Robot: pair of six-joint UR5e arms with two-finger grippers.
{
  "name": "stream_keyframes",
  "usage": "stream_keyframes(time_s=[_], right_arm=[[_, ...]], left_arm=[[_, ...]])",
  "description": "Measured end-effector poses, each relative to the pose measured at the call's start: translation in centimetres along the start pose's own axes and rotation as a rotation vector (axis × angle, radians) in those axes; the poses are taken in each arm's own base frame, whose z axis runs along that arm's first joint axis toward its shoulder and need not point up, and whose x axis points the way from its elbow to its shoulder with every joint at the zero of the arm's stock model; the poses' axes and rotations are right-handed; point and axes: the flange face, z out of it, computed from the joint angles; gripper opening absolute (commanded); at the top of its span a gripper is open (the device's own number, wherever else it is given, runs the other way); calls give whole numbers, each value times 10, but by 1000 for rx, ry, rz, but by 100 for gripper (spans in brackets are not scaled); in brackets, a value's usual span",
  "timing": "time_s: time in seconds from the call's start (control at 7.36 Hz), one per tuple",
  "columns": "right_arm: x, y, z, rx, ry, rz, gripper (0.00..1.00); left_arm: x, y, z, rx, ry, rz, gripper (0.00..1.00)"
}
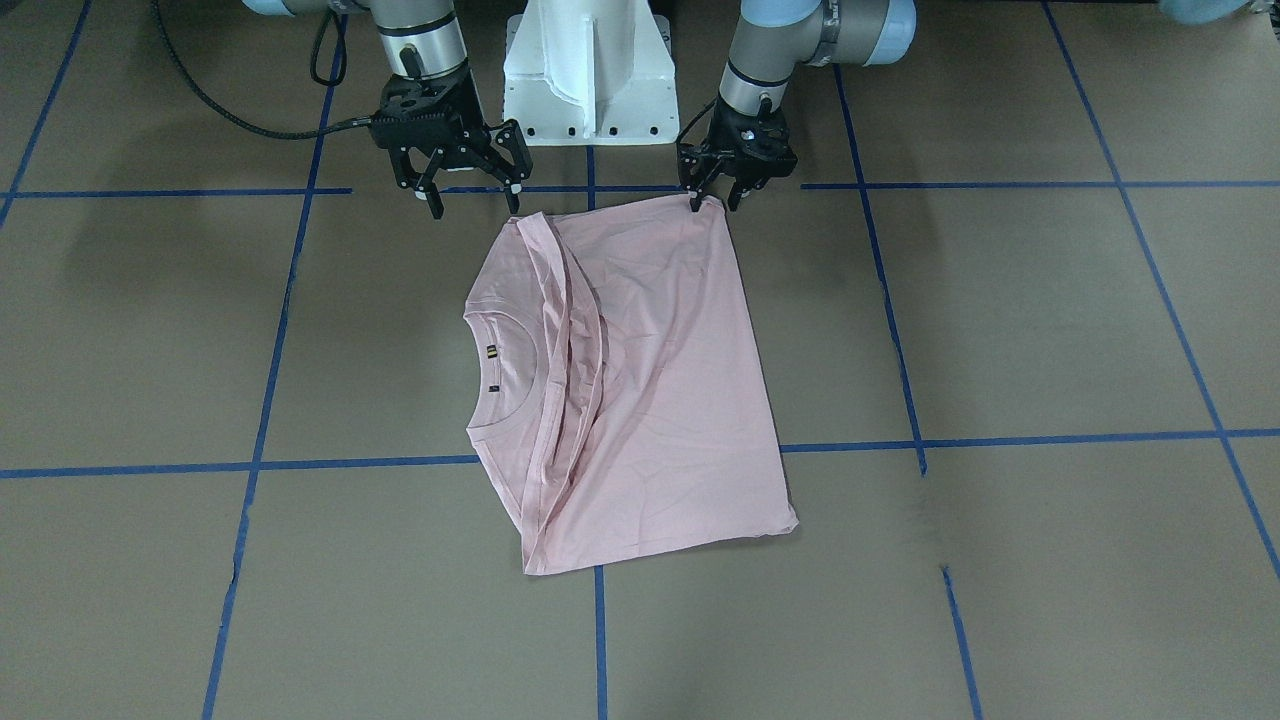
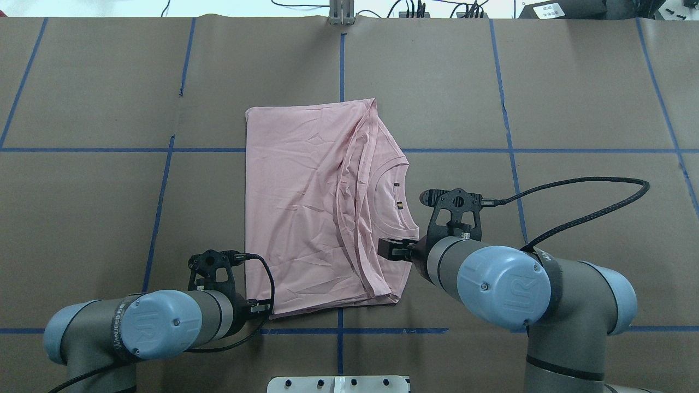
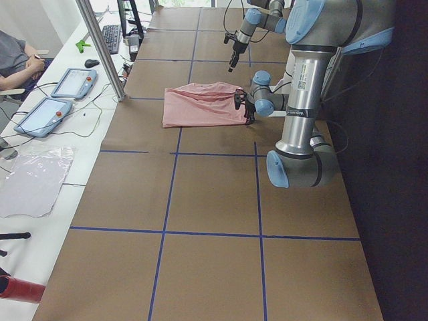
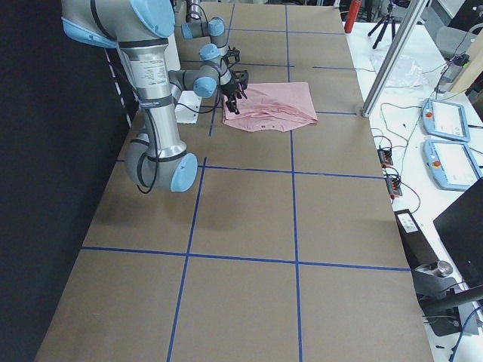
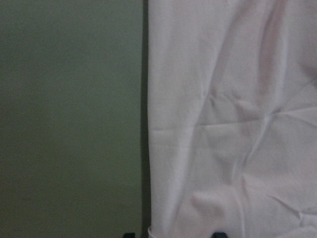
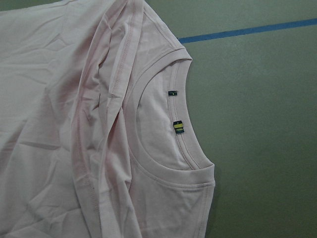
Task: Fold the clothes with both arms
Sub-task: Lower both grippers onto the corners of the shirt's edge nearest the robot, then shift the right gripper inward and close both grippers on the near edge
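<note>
Front view: one shirt [image 1: 650, 380] lies folded on the brown table [image 1: 1000, 320] with its blue tape grid. The right gripper [image 1: 476, 205] gapes wide and empty beside one far corner; the left gripper [image 1: 715, 205] is at the other.
Overhead: the collar [image 2: 401, 202] faces the right arm [image 2: 502, 278].
Left side: two tablets [image 3: 73, 81] on a bench [image 3: 40, 154].
Left wrist: fingertips [image 5: 220, 234] apart, straddling the shirt's edge.

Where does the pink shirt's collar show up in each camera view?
Front-facing: collar on the left side of the shirt.
Overhead: collar on its right side.
Exterior left: far edge, too small to make out.
Exterior right: collar on the near edge.
Left wrist: not in it.
Right wrist: collar at centre, large.
Shared landmark: yellow-striped neck label inside the collar.
</note>
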Motion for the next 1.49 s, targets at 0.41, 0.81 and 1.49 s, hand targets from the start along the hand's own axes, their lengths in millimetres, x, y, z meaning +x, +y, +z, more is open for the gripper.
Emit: stream_keyframes(time_s=[0.41,0.81,1.49], right_arm=[[0,0,0,0,-1,0,100],[0,0,1,0,2,0,100],[-32,16,31,-20,111,131,70]], left_arm=[[1,0,0,2,0,-1,9],[2,0,0,2,2,-2,0],[4,0,-5,3,14,0,0]])
